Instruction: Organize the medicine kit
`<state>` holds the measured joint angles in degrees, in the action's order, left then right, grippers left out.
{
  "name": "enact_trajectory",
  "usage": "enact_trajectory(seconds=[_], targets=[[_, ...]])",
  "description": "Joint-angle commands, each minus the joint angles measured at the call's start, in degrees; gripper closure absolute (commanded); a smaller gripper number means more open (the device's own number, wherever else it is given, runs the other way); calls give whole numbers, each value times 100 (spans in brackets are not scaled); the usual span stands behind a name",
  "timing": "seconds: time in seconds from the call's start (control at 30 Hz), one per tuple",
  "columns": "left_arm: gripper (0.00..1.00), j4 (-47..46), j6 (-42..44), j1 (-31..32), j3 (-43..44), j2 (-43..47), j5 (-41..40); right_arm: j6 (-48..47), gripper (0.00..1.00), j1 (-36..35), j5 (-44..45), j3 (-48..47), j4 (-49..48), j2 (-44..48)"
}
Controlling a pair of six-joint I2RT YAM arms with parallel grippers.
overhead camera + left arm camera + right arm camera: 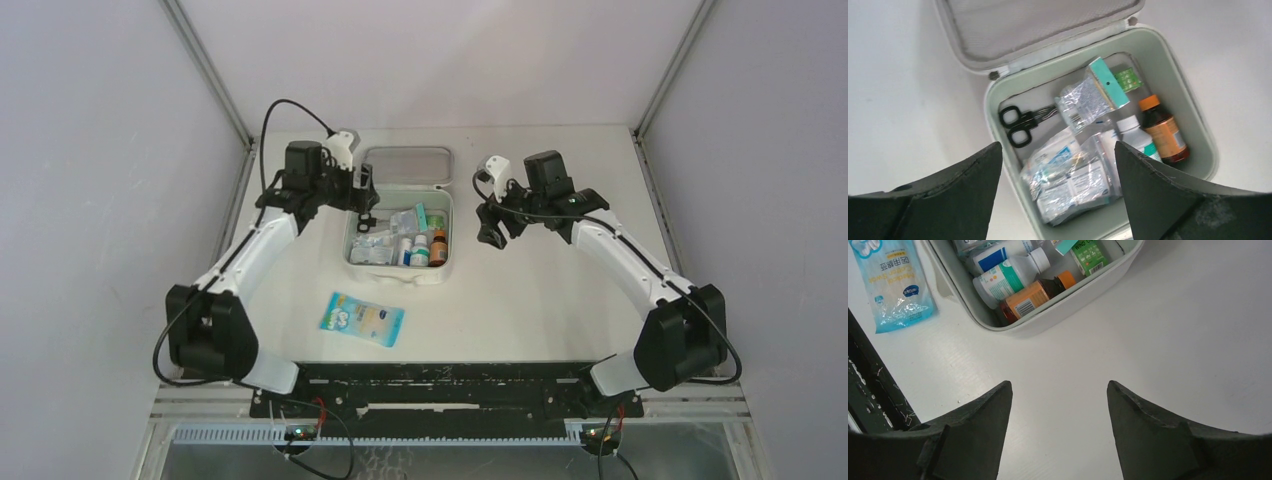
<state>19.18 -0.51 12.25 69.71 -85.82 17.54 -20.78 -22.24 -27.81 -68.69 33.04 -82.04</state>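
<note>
The medicine kit [399, 277] lies open at the table's middle, its grey mesh lid [405, 165] folded back. In the left wrist view its pale green rim [1200, 135] holds black scissors [1017, 126], clear packets [1073, 177], a teal-topped bag [1093, 92], a green box [1128, 79], a white bottle [1138, 137] and a brown bottle [1163, 132]. My left gripper [366, 206] is open and empty above the kit's left side [1058, 145]. My right gripper [490, 232] is open and empty over bare table right of the kit [1058, 384].
A blue-and-white flat packet [362, 318] lies on the table in front of the kit, also in the right wrist view [895, 285]. The kit's wall [1073, 304] and bottles [1013, 277] show there. A black rail [450, 385] runs along the near edge.
</note>
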Motion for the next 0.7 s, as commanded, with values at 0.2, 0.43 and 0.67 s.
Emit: enact_trajectory(seconds=[0.2, 0.43, 0.67], targets=[[13, 619, 2824, 22, -1221, 1615, 431, -172, 28, -258, -34, -30, -58, 18], [13, 2746, 5667, 37, -1750, 2363, 1479, -305, 27, -263, 3, 24, -51, 87], [7, 3447, 7270, 489, -2551, 2724, 1044, -388, 28, -272, 7, 137, -48, 143]])
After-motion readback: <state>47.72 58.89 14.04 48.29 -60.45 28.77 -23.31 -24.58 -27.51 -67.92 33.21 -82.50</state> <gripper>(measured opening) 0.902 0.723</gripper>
